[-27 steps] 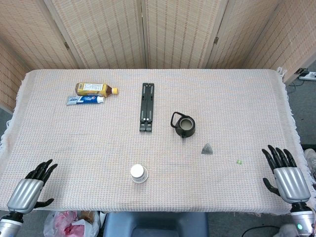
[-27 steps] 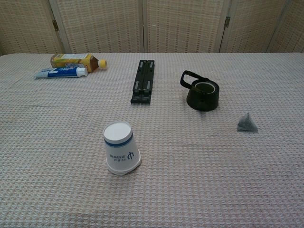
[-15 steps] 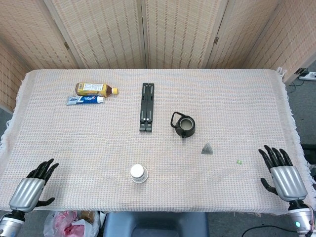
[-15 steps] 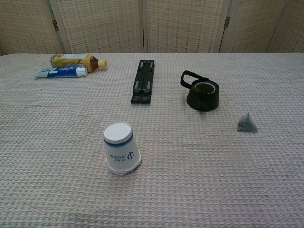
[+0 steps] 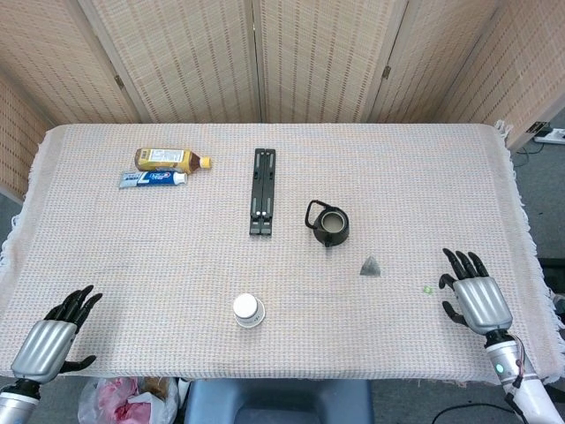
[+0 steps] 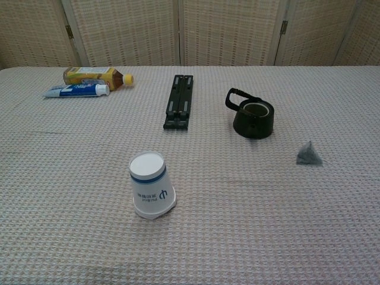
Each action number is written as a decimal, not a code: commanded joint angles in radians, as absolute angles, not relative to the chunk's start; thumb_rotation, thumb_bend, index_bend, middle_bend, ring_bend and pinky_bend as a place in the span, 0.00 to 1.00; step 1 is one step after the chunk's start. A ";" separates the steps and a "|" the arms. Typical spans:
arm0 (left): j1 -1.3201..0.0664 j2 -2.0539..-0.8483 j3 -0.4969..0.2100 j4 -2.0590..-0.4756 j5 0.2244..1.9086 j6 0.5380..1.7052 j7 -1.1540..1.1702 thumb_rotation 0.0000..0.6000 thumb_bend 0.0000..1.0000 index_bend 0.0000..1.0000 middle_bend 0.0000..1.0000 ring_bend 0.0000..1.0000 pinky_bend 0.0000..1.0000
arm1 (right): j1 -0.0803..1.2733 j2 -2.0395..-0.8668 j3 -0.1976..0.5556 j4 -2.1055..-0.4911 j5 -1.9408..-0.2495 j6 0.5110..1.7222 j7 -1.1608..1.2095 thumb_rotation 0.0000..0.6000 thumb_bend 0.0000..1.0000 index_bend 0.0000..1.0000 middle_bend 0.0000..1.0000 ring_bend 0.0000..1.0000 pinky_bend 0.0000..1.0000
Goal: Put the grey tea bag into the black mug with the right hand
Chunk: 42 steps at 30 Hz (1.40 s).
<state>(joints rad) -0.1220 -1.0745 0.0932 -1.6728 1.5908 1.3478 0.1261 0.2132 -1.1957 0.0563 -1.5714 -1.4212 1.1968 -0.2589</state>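
Silver-backed right hand (image 5: 475,299), black fingers, matching left hand (image 5: 55,340)

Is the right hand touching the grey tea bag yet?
Apart. The head view shows tablecloth with a tiny green speck between the right hand, open near the table's edge, and the grey tea bag, lying alone beside the black mug.

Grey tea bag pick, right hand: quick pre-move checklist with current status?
1. Small grey pyramid tea bag lying free on the woven tablecloth, nothing touching it: ok.
2. Black handled mug upright, mouth open and unobstructed: ok.
3. Right hand empty, fingers apart: ok.
4. Path from right hand to tea bag: only a tiny green speck lies between: ok.
5. Left hand at the near left edge, away from the work area: ok.
6. Mug contents: cannot tell.
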 commanded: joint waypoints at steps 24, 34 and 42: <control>-0.122 -1.061 0.105 -1.668 1.623 1.356 0.094 1.00 0.06 0.00 0.00 0.02 0.26 | 0.237 -1.468 0.074 -1.256 -1.320 1.200 -0.257 1.00 0.32 0.47 0.02 0.00 0.00; -0.123 -1.060 0.105 -1.667 1.622 1.355 0.090 1.00 0.06 0.00 0.00 0.03 0.26 | 0.252 -1.493 0.076 -1.234 -1.316 1.185 -0.263 1.00 0.32 0.47 0.01 0.00 0.00; -0.123 -1.058 0.105 -1.667 1.624 1.355 0.087 1.00 0.06 0.00 0.00 0.03 0.26 | 0.254 -1.520 0.073 -1.201 -1.315 1.183 -0.266 1.00 0.32 0.47 0.01 0.00 0.00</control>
